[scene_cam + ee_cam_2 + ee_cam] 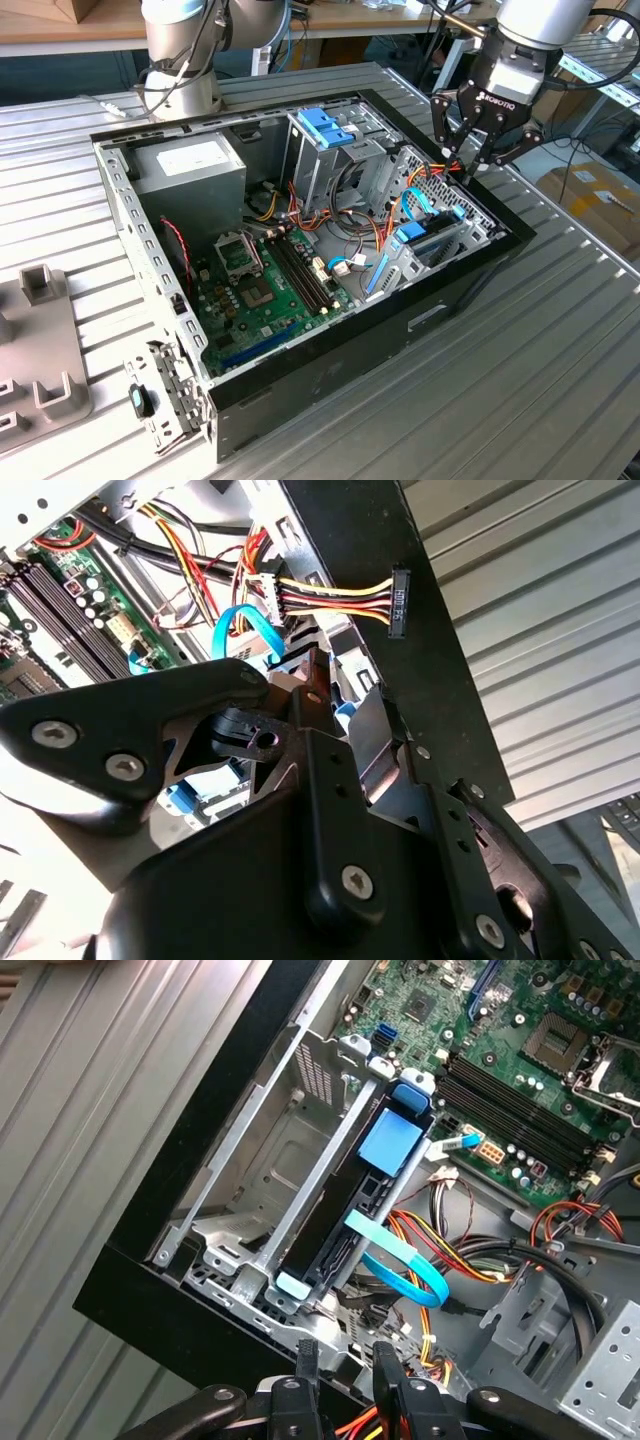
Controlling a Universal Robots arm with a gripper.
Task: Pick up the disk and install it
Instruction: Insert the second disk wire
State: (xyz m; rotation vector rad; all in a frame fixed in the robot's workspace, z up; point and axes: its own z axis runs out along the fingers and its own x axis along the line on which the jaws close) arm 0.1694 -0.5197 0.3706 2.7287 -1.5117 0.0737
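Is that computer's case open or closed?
Open. The case lies on its side with no cover, so the green board, cables and drive cage show from above.

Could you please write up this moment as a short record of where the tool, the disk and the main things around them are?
tool: above the computer case's wall on the exterior view's right, beside the drive bay
disk: on edge in the metal bay by that wall, light blue rail around it, apart from the tool
blue cable: loops beside the disk
computer case: open, lying on the ribbed table
tall drive cage: blue bracket on top, left of the bay in the exterior view
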